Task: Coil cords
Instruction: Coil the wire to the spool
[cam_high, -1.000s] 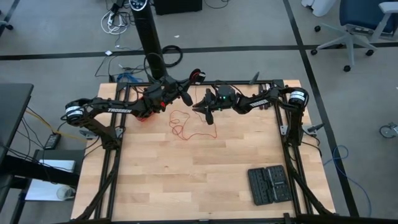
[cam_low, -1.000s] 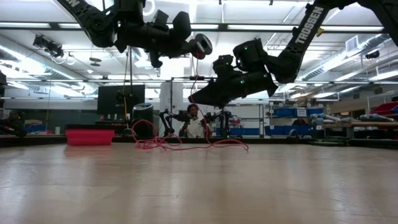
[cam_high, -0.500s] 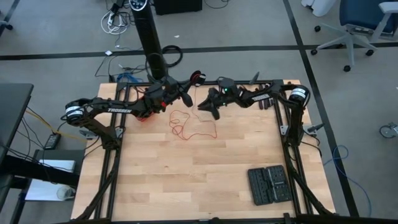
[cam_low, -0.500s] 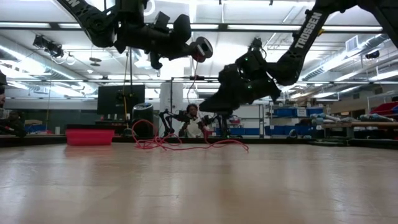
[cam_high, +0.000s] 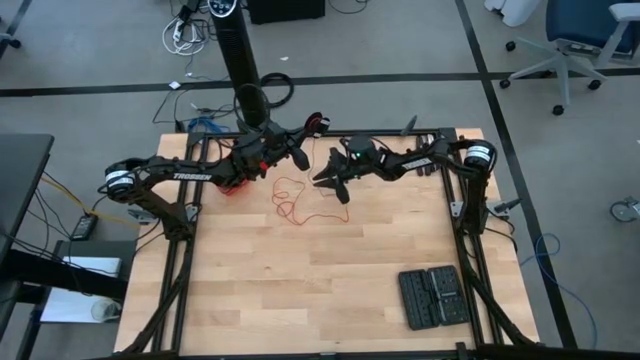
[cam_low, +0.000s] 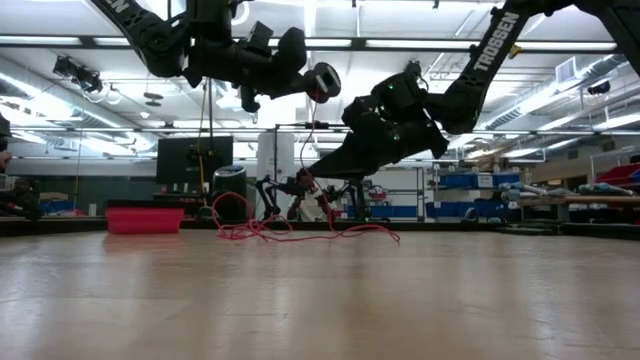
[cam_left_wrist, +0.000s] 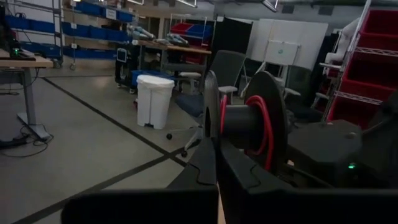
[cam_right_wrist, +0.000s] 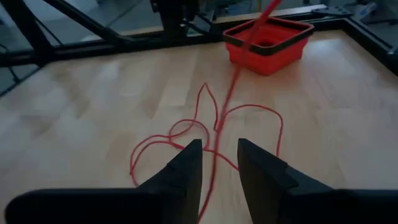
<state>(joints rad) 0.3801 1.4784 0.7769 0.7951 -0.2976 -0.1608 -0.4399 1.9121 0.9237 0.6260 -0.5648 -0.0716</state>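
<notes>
I held my left end effector (cam_high: 296, 156) up off the table (cam_high: 320, 290), its fingers pressed together on a dark spool (cam_left_wrist: 249, 121) that already carried a few red turns; I kept it raised, I judged, so the wire could wind on freely without dragging over the wood. Well to the left of that spool sat the red square box (cam_right_wrist: 268, 38) at the table's far edge, out of the work. The red wire (cam_high: 300, 200) lay mostly in loose loops on the table below and just in front of the spool, with one strand rising from the loops toward it. To the right of the spool, my right end effector (cam_high: 333, 180) hung close above the loops, fingers spread with the rising strand running between them (cam_right_wrist: 217, 165), not pinched; that gap, I reckoned, let the wire slide through as a guide. Far from the spool, near the table's front right corner, lay a black case (cam_high: 433, 296), apart from everything. Much wire was still uncoiled.
</notes>
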